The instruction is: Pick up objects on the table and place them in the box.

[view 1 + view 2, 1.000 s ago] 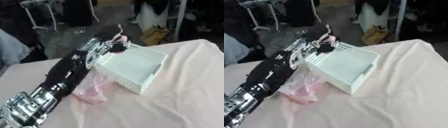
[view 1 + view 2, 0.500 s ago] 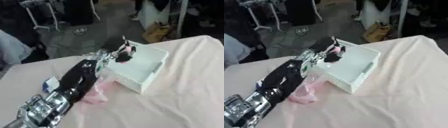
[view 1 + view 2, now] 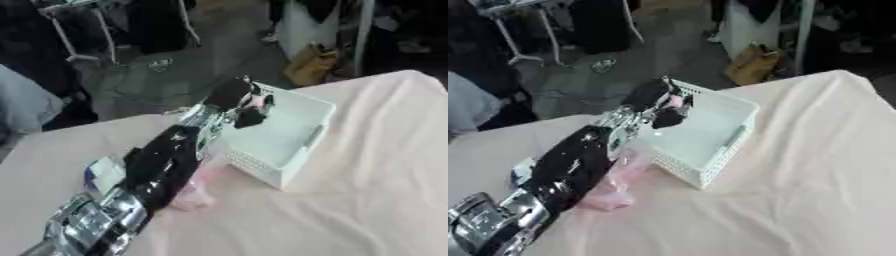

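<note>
My left hand (image 3: 233, 100) reaches over the far-left corner of the white basket (image 3: 297, 149), its fingers curled round a small pink thing (image 3: 257, 102). The hand hovers above the basket's inside. On the cloth under my forearm lies a crumpled pink object (image 3: 194, 196). Beside the forearm's left sits a small white and blue package (image 3: 103, 171). My right hand shows in neither view.
A pale pink cloth (image 3: 367, 200) covers the table, with free room at the right and front. Beyond the far edge stand a yellow bag (image 3: 311, 64), metal frames and dark clutter on the floor.
The view has hardly shifted. My left hand with the pink thing has gone from the basket's far-left rim to above its inside.
</note>
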`<act>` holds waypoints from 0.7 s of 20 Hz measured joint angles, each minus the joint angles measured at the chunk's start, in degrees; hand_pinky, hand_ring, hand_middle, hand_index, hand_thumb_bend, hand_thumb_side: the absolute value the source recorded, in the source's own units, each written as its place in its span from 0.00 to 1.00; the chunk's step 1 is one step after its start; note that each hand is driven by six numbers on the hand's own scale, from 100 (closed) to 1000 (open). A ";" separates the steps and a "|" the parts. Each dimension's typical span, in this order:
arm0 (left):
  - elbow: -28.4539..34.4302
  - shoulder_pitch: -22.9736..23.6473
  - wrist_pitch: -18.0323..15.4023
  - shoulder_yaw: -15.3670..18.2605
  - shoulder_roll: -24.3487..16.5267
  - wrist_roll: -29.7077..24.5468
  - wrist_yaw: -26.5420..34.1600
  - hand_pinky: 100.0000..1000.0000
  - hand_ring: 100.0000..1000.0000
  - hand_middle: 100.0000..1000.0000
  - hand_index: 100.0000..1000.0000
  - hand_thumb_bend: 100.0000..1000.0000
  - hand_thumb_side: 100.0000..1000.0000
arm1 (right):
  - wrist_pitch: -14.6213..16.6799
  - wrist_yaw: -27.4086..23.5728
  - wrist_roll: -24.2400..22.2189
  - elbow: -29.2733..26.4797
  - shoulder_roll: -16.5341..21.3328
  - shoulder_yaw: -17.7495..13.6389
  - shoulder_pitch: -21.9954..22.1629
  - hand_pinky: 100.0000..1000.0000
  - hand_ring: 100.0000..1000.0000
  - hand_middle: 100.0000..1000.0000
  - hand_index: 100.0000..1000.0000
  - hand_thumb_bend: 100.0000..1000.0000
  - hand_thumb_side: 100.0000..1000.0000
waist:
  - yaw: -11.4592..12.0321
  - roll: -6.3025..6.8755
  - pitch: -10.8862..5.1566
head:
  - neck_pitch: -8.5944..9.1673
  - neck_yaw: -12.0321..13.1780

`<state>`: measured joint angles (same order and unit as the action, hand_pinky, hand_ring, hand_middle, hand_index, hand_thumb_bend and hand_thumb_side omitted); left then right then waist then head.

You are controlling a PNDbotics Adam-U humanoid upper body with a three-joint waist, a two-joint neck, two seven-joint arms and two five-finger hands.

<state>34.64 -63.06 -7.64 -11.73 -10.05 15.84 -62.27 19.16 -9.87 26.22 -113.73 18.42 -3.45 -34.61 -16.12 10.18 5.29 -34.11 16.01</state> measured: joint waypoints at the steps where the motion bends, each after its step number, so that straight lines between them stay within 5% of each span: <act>1: -0.17 0.00 0.27 0.14 0.03 0.05 -0.70 0.27 0.44 0.62 0.87 0.11 0.78 | -0.01 -0.05 -0.01 0.00 0.00 0.00 -0.17 0.83 0.92 0.82 0.82 0.00 0.72 | -0.08 0.02 0.00 | 0.10 0.09; 3: -0.56 0.00 0.58 0.43 0.04 -0.26 -1.97 0.34 0.52 0.69 0.91 0.11 0.78 | -0.02 -0.20 -0.02 0.00 -0.04 0.06 -0.18 0.83 0.92 0.82 0.82 0.00 0.72 | -0.10 0.13 0.02 | 0.25 0.13; 4: -0.67 0.00 0.68 0.61 0.10 -0.53 -2.52 0.67 0.84 0.93 1.00 0.16 0.82 | -0.03 -0.25 -0.03 0.00 -0.04 0.11 -0.18 0.84 0.92 0.82 0.82 0.00 0.72 | -0.12 0.16 0.02 | 0.29 0.13; 5: -0.83 -0.01 0.64 0.69 0.21 -0.92 -2.97 0.85 0.99 1.00 1.00 0.20 0.85 | -0.03 -0.27 -0.03 0.00 -0.04 0.15 -0.21 0.84 0.92 0.82 0.82 0.00 0.72 | -0.14 0.16 0.02 | 0.31 0.14; 7: -1.32 -0.01 0.03 0.97 0.48 -2.50 -3.65 0.98 1.00 1.00 1.00 0.23 0.92 | -0.04 -0.30 -0.04 0.00 -0.06 0.29 -0.44 0.84 0.92 0.82 0.82 0.00 0.72 | -0.35 0.16 0.02 | 0.36 0.16; 14: -1.96 -0.16 -2.35 2.03 0.52 -8.13 -4.34 1.00 1.00 1.00 1.00 0.28 0.99 | -0.23 -0.56 -0.26 0.00 -0.21 0.35 -0.78 0.83 0.93 0.82 0.82 0.00 0.72 | -0.76 0.32 0.32 | 0.52 0.36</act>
<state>32.68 -63.22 -9.99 -9.70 -9.53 7.71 -66.61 18.93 -10.42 25.96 -113.73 18.21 -3.10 -35.39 -16.88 10.51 5.61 -33.58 16.37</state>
